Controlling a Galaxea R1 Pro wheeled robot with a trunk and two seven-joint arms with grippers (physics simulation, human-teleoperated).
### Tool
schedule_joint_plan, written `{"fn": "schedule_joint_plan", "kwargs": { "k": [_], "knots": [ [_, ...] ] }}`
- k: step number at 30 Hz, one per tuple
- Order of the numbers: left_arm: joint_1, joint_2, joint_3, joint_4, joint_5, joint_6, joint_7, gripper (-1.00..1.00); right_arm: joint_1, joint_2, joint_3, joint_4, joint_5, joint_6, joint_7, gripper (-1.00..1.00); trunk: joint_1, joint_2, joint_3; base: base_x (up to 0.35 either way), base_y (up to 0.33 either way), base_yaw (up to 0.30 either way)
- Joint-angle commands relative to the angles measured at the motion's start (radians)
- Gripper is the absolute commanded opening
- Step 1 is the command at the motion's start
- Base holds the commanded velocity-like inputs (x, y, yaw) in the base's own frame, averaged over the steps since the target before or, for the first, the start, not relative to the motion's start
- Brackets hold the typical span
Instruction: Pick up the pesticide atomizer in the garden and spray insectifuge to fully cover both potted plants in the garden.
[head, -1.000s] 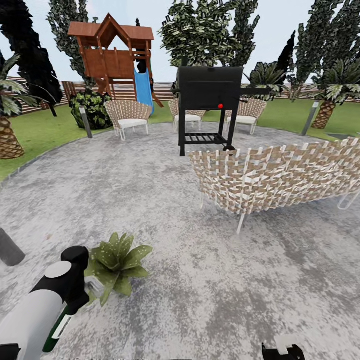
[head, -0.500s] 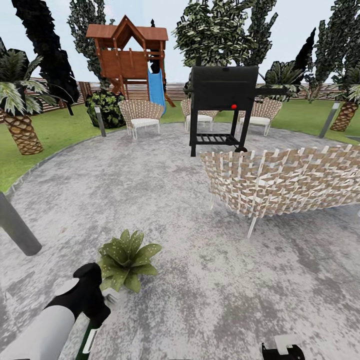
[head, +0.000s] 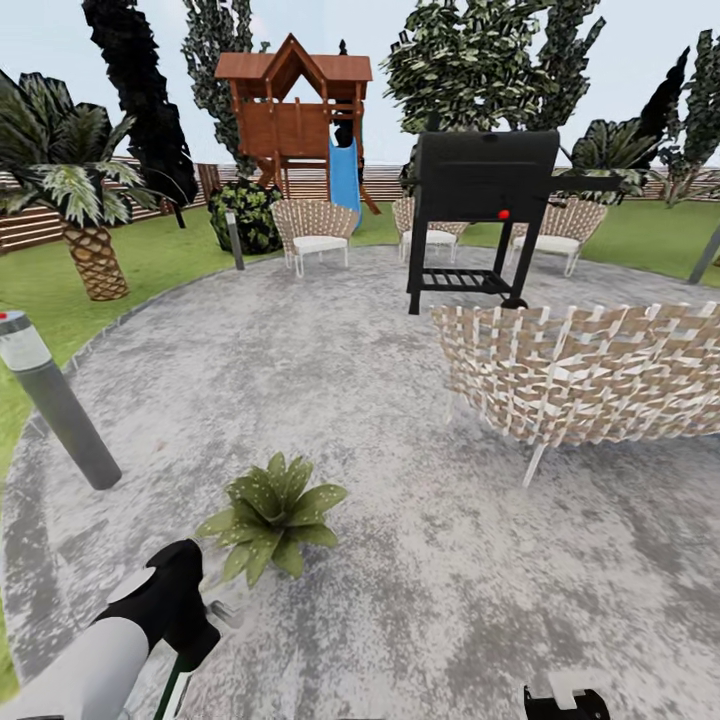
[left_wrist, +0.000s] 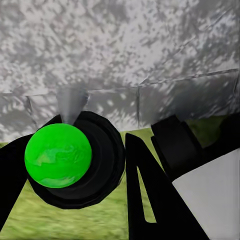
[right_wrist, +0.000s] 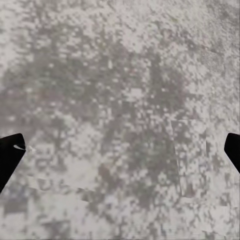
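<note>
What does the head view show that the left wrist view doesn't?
Head view: a potted plant on the round paving, a grey post lamp, the black grill, wicker seats and a playhouse. Left wrist view: a bright green ball in a black ring, close up, with grass behind. Both share the grey paving and the left arm.

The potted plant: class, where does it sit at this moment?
In the head view the potted plant sits low and left of centre on the grey round paving, just beyond the left arm's tool, right of the grey post lamp.
</note>
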Motion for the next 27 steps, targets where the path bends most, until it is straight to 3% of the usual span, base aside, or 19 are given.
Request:
{"fn": "schedule_joint_plan", "kwargs": {
  "k": [1, 6, 15, 20, 27],
  "knots": [
    [0.000, -0.002, 0.005, -0.002, -0.009, 0.005, -0.009, -1.00, -0.001, 0.000, -0.006, 0.002, 0.011, -0.004, -0.005, 1.00, 0.000, 0.000, -0.001, 0.000, 0.000, 0.277],
    [0.000, -0.001, 0.006, -0.002, -0.007, 0.005, -0.008, -1.00, -0.001, 0.000, -0.006, 0.002, 0.011, -0.004, -0.005, 1.00, 0.000, 0.000, -0.001, 0.000, 0.000, 0.264],
    [0.000, -0.002, 0.011, -0.010, -0.007, 0.004, -0.008, -1.00, -0.001, -0.002, -0.006, 0.001, 0.011, -0.004, -0.004, 1.00, 0.000, 0.000, -0.001, -0.162, -0.102, 0.027],
    [0.000, -0.003, 0.107, -0.020, -0.008, 0.003, -0.003, -1.00, -0.001, -0.001, -0.006, 0.002, 0.011, -0.004, -0.004, 1.00, 0.000, 0.000, -0.001, -0.049, -0.232, 0.000],
    [0.000, -0.006, 0.116, -0.021, -0.007, 0.004, 0.055, -1.00, -0.001, 0.001, -0.006, 0.002, 0.011, -0.004, -0.004, 1.00, 0.000, 0.000, -0.001, 0.243, -0.190, 0.000]
  ]
}}
